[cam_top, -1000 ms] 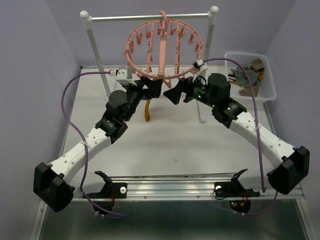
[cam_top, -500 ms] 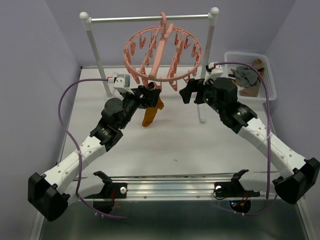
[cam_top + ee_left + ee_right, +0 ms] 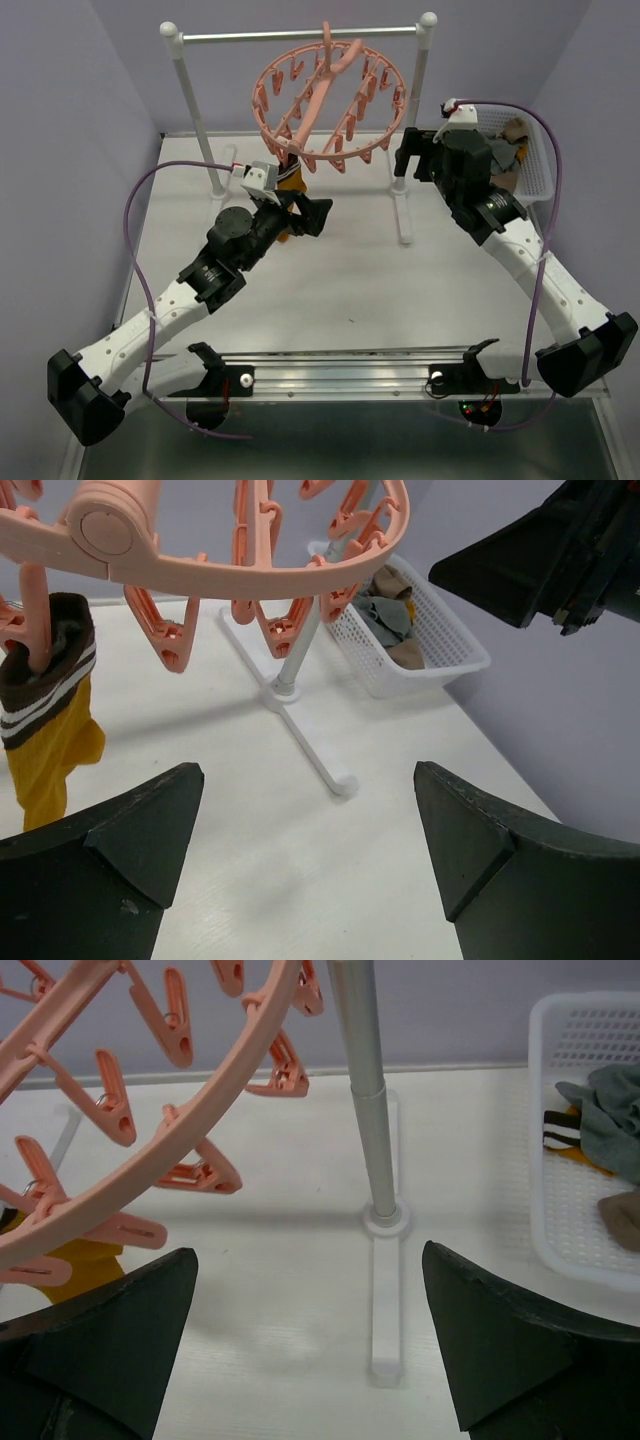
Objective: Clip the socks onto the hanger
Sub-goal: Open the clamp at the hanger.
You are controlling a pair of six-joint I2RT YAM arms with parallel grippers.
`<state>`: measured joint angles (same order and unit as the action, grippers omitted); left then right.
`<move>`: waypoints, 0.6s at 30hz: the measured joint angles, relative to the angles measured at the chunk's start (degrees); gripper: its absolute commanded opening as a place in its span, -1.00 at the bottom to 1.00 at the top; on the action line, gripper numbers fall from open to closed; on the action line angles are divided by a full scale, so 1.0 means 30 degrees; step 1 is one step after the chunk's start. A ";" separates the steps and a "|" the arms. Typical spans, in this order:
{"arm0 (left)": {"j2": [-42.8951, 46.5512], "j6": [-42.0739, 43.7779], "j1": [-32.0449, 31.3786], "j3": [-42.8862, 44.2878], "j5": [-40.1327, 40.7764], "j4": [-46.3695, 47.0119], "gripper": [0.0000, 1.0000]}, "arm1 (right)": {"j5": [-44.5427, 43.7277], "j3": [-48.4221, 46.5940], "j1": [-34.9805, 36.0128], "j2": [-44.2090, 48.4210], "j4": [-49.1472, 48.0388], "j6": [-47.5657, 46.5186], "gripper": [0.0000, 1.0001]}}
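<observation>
My left gripper (image 3: 310,815) stands wide and empty. The pink hanger (image 3: 250,575) hangs just above and ahead of it, and a mustard sock (image 3: 50,735) with a brown striped cuff is clipped up to its left. My right gripper (image 3: 310,1305) is wide and empty too. The stand's post (image 3: 365,1110) is straight ahead of it, and the white basket (image 3: 537,1110) of socks (image 3: 610,1125) is ahead to its right.

White links (image 3: 150,322), black joints (image 3: 235,228), purple cables (image 3: 126,215); left hand (image 3: 308,780) and right hand (image 3: 308,1258) black.
</observation>
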<state>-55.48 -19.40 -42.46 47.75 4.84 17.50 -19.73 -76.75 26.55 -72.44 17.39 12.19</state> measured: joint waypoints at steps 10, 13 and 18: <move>-0.1843 0.0525 -0.0073 0.0430 0.0109 0.0080 0.98 | -0.0583 -0.1756 -0.0335 -0.2004 0.0117 -0.2069 1.00; -0.3373 0.0780 -0.0073 0.1217 0.0328 0.0095 0.98 | -0.0656 -0.1778 -0.0335 -0.2004 0.0109 -0.2659 1.00; -0.4918 0.0947 -0.0073 0.2426 0.1559 0.0044 0.98 | -0.0102 -0.1756 -0.0335 -0.1894 0.0124 -0.3796 1.00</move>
<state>-70.24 -16.56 -42.68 55.02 9.52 17.63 -20.03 -82.02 25.54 -78.13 17.76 0.80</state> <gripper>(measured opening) 0.990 0.995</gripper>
